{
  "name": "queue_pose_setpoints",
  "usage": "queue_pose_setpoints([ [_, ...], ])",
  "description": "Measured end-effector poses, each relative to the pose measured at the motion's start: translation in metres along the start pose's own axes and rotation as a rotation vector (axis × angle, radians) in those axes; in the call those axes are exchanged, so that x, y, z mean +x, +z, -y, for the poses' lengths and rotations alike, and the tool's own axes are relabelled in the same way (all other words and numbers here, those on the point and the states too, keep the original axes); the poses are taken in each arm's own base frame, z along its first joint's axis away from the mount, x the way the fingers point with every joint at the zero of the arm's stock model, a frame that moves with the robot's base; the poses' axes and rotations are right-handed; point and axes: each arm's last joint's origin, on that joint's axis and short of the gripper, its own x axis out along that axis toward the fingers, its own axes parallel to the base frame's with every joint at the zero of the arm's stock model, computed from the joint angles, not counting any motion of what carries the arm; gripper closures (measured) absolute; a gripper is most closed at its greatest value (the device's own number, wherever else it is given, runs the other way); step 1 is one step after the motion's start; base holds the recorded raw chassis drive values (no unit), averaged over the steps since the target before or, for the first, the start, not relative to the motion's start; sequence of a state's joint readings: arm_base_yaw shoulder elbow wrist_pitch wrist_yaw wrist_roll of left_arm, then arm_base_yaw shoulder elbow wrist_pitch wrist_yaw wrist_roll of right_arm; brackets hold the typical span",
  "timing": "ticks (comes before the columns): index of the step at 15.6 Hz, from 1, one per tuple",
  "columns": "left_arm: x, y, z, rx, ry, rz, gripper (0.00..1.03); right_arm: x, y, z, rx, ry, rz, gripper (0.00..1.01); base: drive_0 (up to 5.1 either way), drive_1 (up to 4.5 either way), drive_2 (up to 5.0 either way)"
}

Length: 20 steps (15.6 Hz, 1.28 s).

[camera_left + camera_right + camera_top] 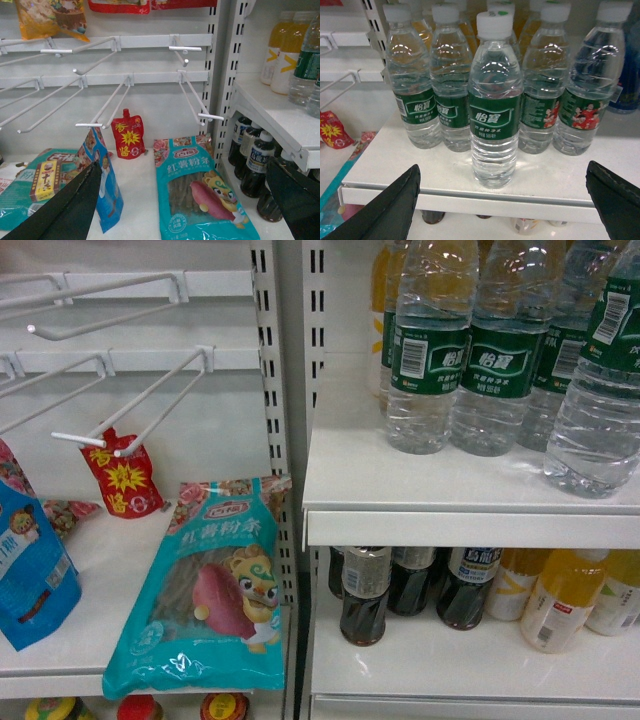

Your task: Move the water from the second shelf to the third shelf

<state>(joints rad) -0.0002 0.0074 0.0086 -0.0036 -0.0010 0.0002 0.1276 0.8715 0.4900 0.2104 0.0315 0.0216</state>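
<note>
**shelfbot_fan:** So where was the water bottle (495,100) at that point? Trying to judge how the grab would go.

**arx_tinkerer:** It stood upright on the white shelf (420,170), out in front of the row of other water bottles (415,85) and nearest the shelf's front edge. The right end effector (502,205) was spread wide and held nothing — both dark fingers (385,210) sat low, either side of the bottle and short of it. The left end effector (185,200) was also wide open and empty, off by the teal snack bag (200,195) on the shelf left of the drinks.

**shelfbot_fan:** Heavy?

**arx_tinkerer:** Looked full, so I'd guess moderately heavy. Thin ribbed plastic, so the wall probably gives under a hard squeeze and the bare clear parts could be slippery.

**shelfbot_fan:** Best spot to hold?

**arx_tinkerer:** I'd go for the green label band (494,117) around the middle — likely grippier and near the balance point. The cap (494,24) looked too small and too high. The neighbours behind were close, so I'd watch for nudging them.
</note>
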Motion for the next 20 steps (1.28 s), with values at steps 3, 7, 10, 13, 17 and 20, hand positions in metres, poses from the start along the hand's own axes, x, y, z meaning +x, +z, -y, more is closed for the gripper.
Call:
queue_pose_setpoints([
  [3,0.000,0.000,0.000,0.000,0.000,0.000,0.05,-0.035,-0.009,0.002,-0.012,-0.004,0.071,0.04,0.0,0.00,0.0],
  [7,0.000,0.000,0.000,0.000,0.000,0.000,0.05,-0.045,-0.055,0.021,0.000,-0.113,0.164,0.61,0.0,0.00,0.0],
  [10,0.000,0.000,0.000,0.000,0.000,0.000,0.05,-0.053,-0.069,0.019,-0.002,-0.094,0.170,1.00,0.0,0.00,0.0],
  [13,0.000,0.000,0.000,0.000,0.000,0.000,0.05,-0.059,-0.080,0.018,-0.005,-0.094,0.173,0.99,0.0,0.00,0.0],
  [17,0.000,0.000,0.000,0.000,0.000,0.000,0.05,-0.065,-0.088,0.018,-0.006,-0.094,0.177,0.99,0.0,0.00,0.0],
  [20,0.000,0.000,0.000,0.000,0.000,0.000,0.05,-0.068,-0.096,0.018,-0.006,-0.094,0.183,0.99,0.0,0.00,0.0],
])
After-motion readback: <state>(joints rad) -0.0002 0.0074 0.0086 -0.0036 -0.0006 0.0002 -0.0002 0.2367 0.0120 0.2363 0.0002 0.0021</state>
